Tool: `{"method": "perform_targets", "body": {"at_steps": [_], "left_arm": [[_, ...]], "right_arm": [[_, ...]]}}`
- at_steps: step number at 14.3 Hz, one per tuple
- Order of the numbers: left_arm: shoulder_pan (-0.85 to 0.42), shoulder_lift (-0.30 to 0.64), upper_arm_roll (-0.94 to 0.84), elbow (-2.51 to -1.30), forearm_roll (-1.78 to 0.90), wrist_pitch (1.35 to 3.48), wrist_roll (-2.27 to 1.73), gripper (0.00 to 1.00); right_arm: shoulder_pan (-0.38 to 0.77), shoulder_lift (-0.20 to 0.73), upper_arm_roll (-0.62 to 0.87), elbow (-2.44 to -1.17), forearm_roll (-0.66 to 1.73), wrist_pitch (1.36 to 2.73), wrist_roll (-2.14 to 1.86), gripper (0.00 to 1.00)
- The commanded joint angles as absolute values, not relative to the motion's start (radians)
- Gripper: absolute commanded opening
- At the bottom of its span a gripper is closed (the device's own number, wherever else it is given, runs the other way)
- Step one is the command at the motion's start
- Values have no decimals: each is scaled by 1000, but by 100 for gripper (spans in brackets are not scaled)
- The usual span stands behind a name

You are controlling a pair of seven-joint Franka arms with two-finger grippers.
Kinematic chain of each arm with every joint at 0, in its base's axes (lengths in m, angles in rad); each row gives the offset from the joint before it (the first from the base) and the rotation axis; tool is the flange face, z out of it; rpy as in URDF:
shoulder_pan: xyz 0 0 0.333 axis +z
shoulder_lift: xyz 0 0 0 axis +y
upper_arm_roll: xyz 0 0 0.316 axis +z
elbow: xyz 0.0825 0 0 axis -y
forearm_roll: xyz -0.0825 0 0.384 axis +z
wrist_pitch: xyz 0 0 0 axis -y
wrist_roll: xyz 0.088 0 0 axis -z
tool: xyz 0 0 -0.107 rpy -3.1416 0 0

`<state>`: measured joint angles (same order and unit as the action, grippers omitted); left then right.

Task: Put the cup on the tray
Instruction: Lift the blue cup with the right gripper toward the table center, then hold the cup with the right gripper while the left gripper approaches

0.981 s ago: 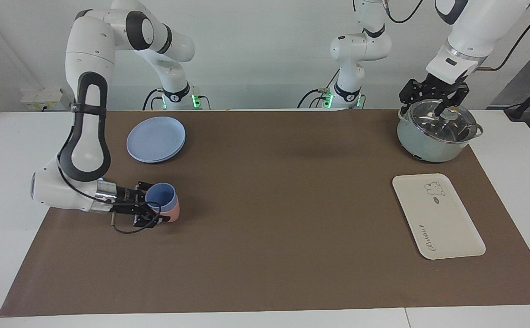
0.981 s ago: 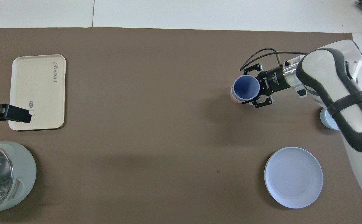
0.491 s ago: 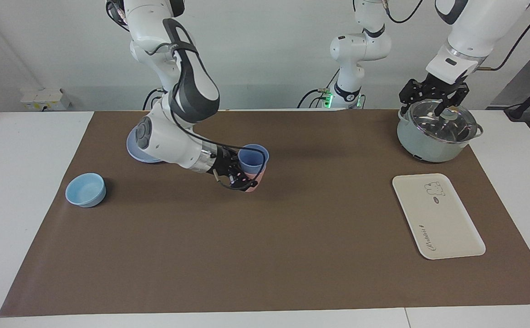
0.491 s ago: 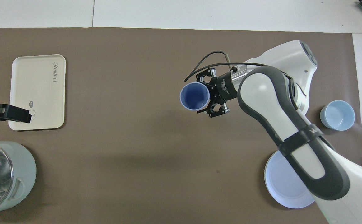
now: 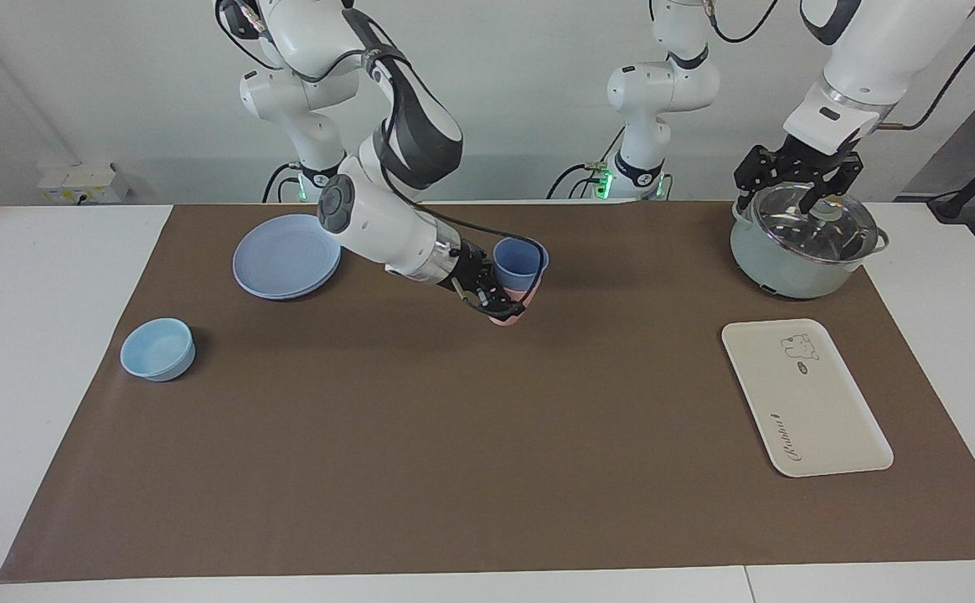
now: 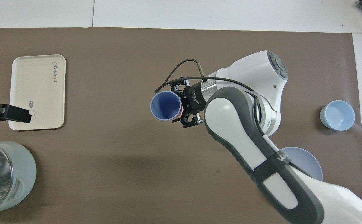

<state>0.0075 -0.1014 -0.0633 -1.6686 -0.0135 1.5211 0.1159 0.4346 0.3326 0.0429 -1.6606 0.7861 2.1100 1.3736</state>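
Right gripper up over the middle of the brown mat, fingers clamped on a stacked pair: blue cup nested in a pink cup, mouth tilted; only a sliver of pink visible under the blue rim from above; tray bare at the left arm's end of the mat, at about four o'clock from the cup in the facing view, well apart; left gripper waiting high up, clear of the pot, fingers spread; plate half hidden beneath the right arm from overhead; bowl near the mat's edge at the right arm's end; pot cut off at the overhead frame's edge.
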Motion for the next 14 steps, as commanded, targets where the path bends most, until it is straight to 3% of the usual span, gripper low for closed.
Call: {"method": "perform_targets", "body": {"at_steps": [1,14], "left_arm": [[18,-121,-67,-1684,-25,1513,112,100],[18,-121,-67,-1684,-23,1513,112,100]], "right_arm": [[491,310,37,-1695,787,2253,1512,0],[554,311,38,-1681,675,2267,1684,0]]}}
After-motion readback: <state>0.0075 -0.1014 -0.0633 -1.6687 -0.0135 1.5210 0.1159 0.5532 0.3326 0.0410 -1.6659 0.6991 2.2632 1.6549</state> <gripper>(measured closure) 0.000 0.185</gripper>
